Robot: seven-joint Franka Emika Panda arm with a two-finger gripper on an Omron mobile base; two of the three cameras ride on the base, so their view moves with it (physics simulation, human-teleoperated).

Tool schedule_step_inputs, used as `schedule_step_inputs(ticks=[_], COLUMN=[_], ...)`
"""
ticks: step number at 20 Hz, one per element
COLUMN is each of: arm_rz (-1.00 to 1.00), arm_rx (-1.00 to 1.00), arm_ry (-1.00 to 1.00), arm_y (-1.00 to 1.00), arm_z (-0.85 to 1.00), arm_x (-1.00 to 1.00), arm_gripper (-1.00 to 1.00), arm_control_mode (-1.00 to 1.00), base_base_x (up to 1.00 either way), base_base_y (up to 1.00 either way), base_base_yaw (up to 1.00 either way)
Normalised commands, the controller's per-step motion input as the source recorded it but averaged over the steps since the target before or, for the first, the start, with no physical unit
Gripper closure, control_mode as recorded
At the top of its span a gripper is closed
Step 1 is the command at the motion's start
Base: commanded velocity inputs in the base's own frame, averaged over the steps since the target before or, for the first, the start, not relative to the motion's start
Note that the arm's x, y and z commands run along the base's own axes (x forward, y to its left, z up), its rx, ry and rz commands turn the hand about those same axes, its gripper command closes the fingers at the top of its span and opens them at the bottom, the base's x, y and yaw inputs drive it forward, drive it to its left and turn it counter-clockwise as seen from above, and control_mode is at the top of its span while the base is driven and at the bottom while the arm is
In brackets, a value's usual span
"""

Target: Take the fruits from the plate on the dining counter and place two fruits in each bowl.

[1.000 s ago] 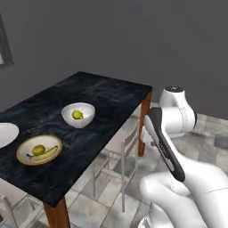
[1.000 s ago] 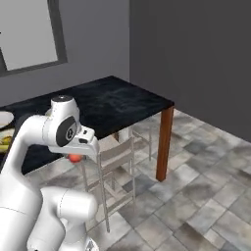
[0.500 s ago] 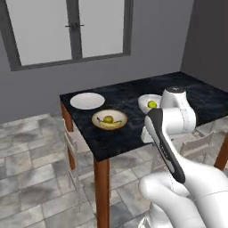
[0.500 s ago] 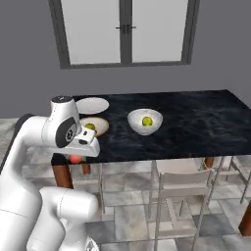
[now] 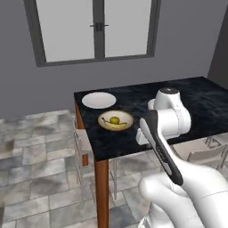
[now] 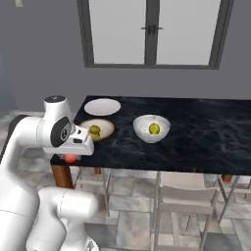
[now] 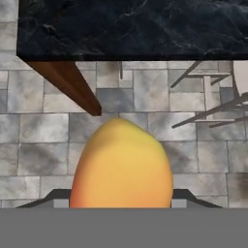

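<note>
My gripper (image 6: 72,156) is shut on a red-orange round fruit (image 6: 71,158), which looms large between the finger tips (image 7: 121,167) in the hand view. It hangs off the dining counter (image 6: 196,142), just in front of the near edge by the left corner leg. The flat white plate (image 6: 102,106) (image 5: 99,99) lies bare at the counter's far left. The tan-rimmed shallow bowl (image 5: 106,116) (image 6: 105,126) holds a banana (image 5: 109,124) and a small green fruit (image 5: 115,120). In the deep white bowl (image 6: 142,132) sits one yellow-green fruit (image 6: 154,128).
A reddish-brown table leg (image 7: 68,82) and grey floor tiles lie under the hand. Chairs (image 6: 181,196) are tucked in along the counter's near side. A window fills the grey wall behind. The counter's right half (image 6: 211,122) is black marble.
The base has driven round the table, so both base views now face its long side and the window. The gripper stays shut on the red-orange fruit.
</note>
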Motion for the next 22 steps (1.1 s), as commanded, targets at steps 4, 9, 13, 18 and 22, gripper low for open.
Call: schedule_step_inputs(ticks=[4, 9, 13, 18, 22], arm_rz=[0.0, 0.0, 0.0, 0.0, 0.0], arm_rx=[0.0, 0.0, 0.0, 0.0, 0.0], arm_ry=[0.0, 0.0, 0.0, 0.0, 0.0], arm_y=[0.0, 0.0, 0.0, 0.0, 0.0], arm_z=[0.0, 0.0, 0.0, 0.0, 0.0], arm_x=[0.0, 0.0, 0.0, 0.0, 0.0], arm_gripper=[1.0, 1.0, 1.0, 1.0, 1.0], arm_control_mode=[1.0, 1.0, 1.0, 1.0, 1.0], base_base_x=[0.52, 0.4, 0.52, 0.54, 0.41], base_base_y=[-0.38, -0.02, 0.0, -0.22, -0.12], base_base_yaw=[-0.23, -0.41, -0.44, -0.26, -0.07])
